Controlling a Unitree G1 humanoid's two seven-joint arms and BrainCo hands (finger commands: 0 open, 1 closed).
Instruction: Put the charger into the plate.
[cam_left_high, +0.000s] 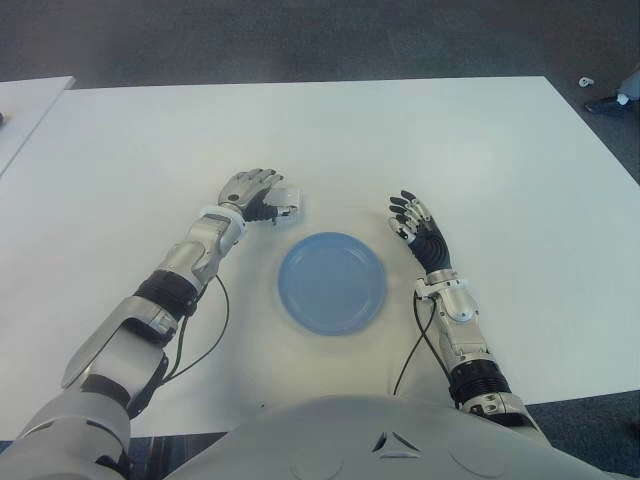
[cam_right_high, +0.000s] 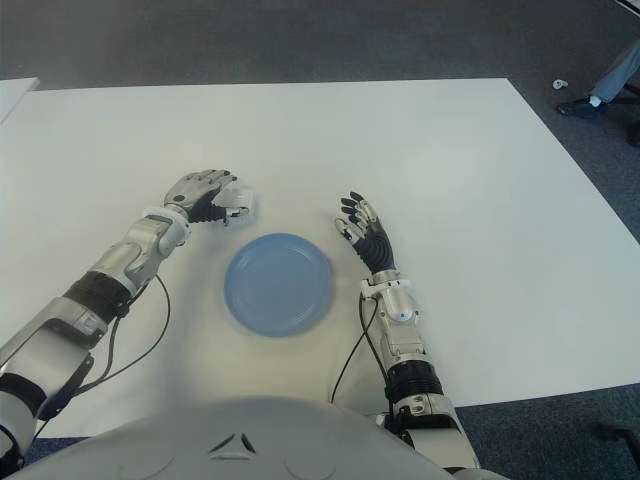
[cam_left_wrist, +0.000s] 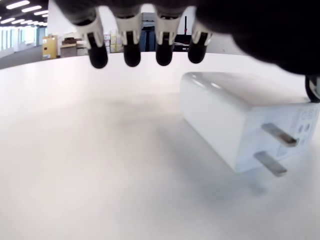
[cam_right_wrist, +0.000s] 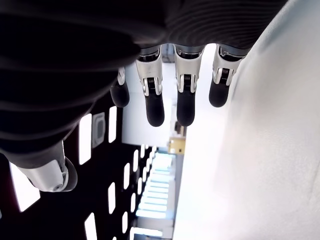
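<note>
The left hand (cam_left_high: 255, 195) is hovering, fingers spread, over the white charger (cam_left_wrist: 245, 120), which is lying on the table (cam_left_high: 150, 150) (prongs exposed) beside the blue plate (cam_left_high: 332, 282). The right hand (cam_left_high: 415, 225) is showing right of the plate, fingers extended.

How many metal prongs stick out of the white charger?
2. Both prongs stick out of one end of the charger, which lies on the table under the left hand, beyond the blue plate.
</note>
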